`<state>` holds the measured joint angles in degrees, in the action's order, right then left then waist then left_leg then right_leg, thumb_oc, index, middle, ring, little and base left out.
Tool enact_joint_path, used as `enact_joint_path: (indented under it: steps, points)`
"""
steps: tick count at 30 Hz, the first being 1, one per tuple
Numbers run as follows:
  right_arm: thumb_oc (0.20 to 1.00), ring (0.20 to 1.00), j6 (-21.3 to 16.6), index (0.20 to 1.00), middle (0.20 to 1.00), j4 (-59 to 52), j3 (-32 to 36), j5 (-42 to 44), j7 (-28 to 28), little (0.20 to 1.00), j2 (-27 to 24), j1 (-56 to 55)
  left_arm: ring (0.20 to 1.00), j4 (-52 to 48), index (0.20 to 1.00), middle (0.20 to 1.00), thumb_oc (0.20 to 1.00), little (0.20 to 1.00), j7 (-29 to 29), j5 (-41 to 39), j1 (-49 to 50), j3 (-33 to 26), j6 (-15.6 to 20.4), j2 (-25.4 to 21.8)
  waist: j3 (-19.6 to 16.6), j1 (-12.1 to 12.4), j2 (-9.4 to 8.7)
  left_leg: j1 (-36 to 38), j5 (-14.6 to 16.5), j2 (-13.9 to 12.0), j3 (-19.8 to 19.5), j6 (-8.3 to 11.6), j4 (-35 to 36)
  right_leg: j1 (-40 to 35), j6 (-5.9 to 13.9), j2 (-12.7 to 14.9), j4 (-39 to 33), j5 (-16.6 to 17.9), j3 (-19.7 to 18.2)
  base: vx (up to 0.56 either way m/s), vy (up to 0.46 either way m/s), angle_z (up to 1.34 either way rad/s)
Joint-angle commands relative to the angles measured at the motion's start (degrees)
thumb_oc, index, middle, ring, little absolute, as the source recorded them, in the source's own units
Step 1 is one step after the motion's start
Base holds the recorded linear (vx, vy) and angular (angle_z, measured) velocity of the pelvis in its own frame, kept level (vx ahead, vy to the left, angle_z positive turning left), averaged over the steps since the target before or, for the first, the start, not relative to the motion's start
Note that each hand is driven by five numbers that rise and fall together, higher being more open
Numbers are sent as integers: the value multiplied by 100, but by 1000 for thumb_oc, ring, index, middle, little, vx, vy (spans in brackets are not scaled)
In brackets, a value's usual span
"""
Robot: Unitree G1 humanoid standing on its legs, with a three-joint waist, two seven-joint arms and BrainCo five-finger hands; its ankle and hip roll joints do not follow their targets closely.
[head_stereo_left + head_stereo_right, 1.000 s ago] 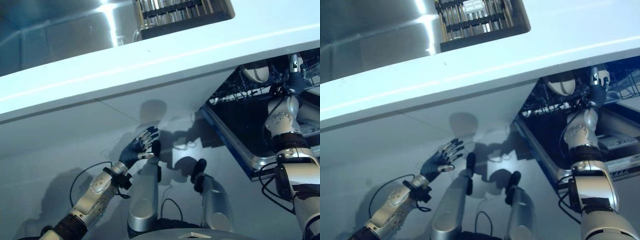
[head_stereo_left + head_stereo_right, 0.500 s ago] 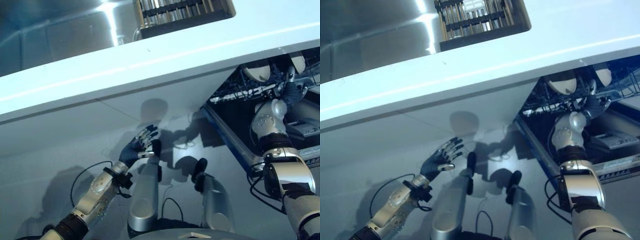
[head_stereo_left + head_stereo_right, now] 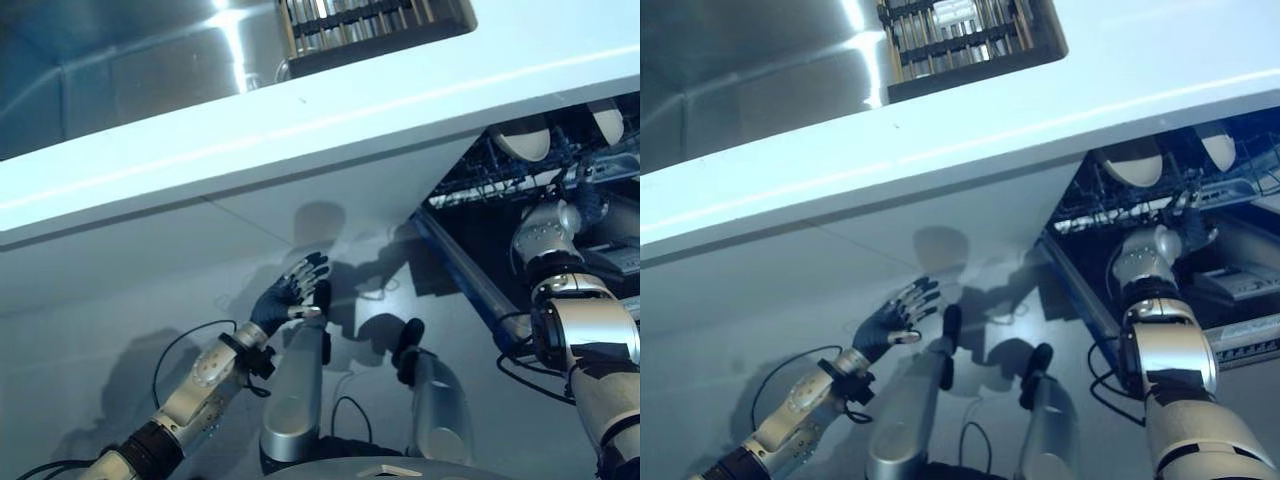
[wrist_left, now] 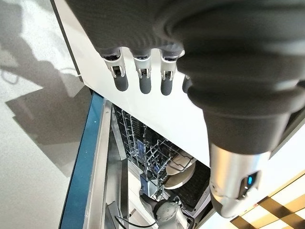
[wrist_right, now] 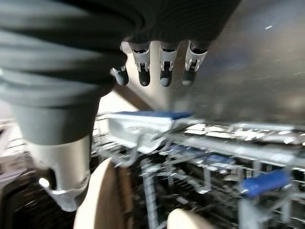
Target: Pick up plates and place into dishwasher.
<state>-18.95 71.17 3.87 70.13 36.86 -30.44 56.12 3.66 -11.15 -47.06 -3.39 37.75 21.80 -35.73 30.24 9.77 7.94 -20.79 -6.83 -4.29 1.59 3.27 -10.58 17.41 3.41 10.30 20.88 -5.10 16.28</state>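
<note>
Right wrist view shows the right hand (image 5: 162, 67) empty, fingers straight, above round cream plates (image 5: 102, 200) standing in the dark wire dishwasher rack (image 3: 500, 180). Left hand (image 3: 288, 297) hangs open and idle. Judging by this, one placing looks done.

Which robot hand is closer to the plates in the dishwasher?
Right. The right hand is inside the dishwasher rack close to the plates; the left hand hangs by the cabinet front, well away.
</note>
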Motion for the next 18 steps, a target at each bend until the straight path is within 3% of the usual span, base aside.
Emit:
enact_joint_path:
  steps: [1, 5, 11, 18]
  points:
    - [1000, 1000, 10, 1000, 1000, 148, 29, 467, -210, 1000, -562, 336, 1000, -324, 1000, 1000, 1000, 1000, 2, -261, -107, 128, 197, 88, -45, 114, 101, -268, 854, 273, 245, -323, -588, 93, 1, 46, 52, 50, 284, 0, 0, 0]
    - [1000, 1000, 54, 1000, 1000, 352, 57, 597, -319, 1000, -658, 456, 1000, -433, 1000, 1000, 1000, 1000, 120, -289, -209, 219, 114, 42, -45, 145, 154, -363, 849, 307, 206, -332, -620, 199, 1, 74, 133, 42, 307, -1, 0, 5]
    - [1000, 1000, 367, 1000, 1000, 235, -252, 303, -1032, 1000, -631, 631, 1000, -538, 1000, 1000, 1000, 1000, 173, -275, -248, 213, 32, 36, -45, 168, 194, -516, 821, 336, 183, -321, -633, 410, -1, 122, 219, 47, 301, -1, 0, 1]
    - [1000, 1000, 222, 1000, 1000, -14, -413, -65, -1260, 1000, -555, 633, 1000, -493, 1000, 1000, 1000, 1000, 94, -281, -195, 111, 35, 74, -45, 152, 171, -608, 799, 341, 174, -313, -593, 545, -9, 107, 236, 44, 281, -4, 6, 1]
